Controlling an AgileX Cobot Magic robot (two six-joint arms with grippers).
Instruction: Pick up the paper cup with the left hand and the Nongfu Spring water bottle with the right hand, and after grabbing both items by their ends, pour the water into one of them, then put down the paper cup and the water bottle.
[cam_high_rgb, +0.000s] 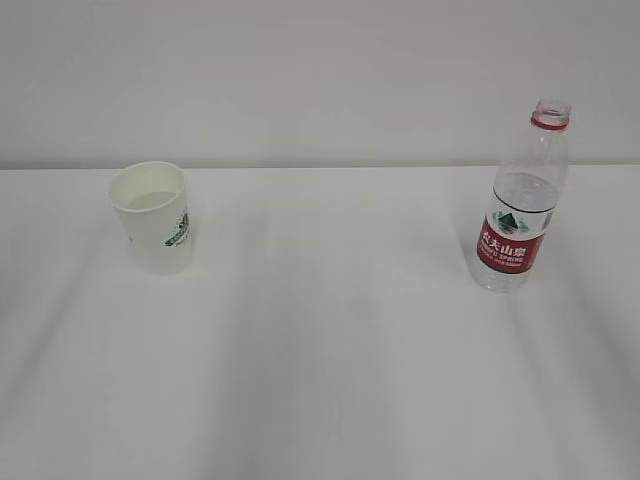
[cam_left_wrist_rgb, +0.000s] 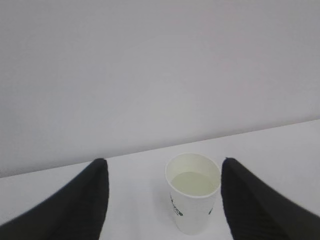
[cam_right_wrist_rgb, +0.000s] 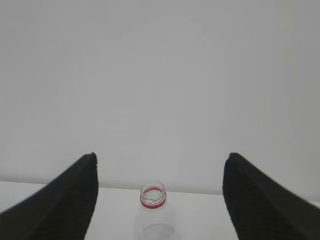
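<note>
Since the paper cup already contains water and stands upright on the table at the left, well apart from the Nongfu Spring water bottle standing uncapped at the right, the task seems to be almost completed. The left hand is seen spread wide with nothing grasped, the cup beyond its fingers. The right hand is released as well, the bottle ahead. Both arms should be withdrawn straight back, so that neither vessel is touched.

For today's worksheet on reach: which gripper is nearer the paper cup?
Left. The left gripper stands open well in front of the paper cup; the right gripper faces the bottle, far across the table.
</note>
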